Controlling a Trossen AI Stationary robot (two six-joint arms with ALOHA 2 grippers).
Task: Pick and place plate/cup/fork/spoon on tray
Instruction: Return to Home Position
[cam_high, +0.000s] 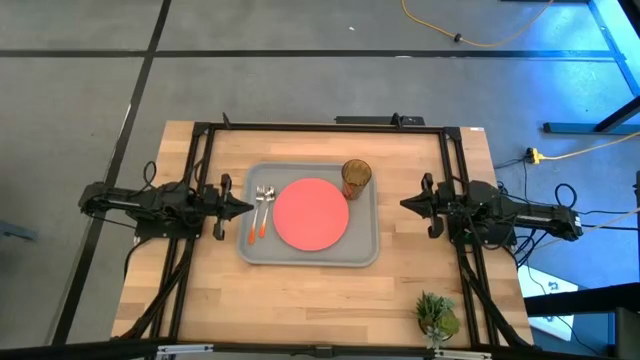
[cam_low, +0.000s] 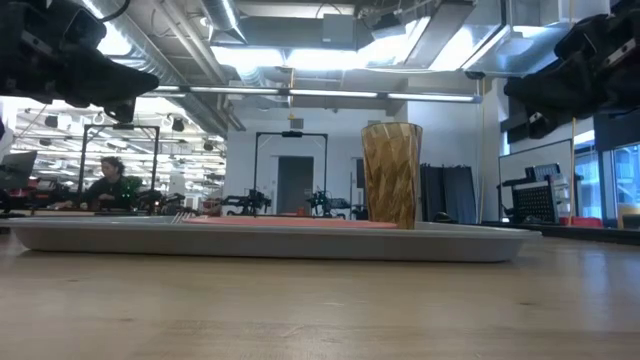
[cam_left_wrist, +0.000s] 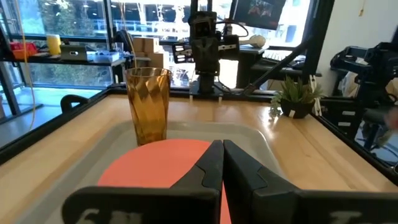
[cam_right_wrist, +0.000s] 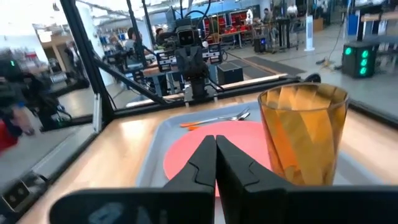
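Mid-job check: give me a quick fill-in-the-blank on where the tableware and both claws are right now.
1. The ___ stands upright in a corner of the tray.
2. The two utensils lie on the tray between the ___ and the left claw.
3. The left claw and the right claw are both ___ and hold nothing.
Missing words: cup; plate; shut.

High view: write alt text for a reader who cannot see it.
A grey tray on a wooden table holds a coral plate, an amber cup in its upper right corner and two utensils along its left side. The left gripper and right gripper, both shut, flank the tray without touching it. A plant stands lower right.
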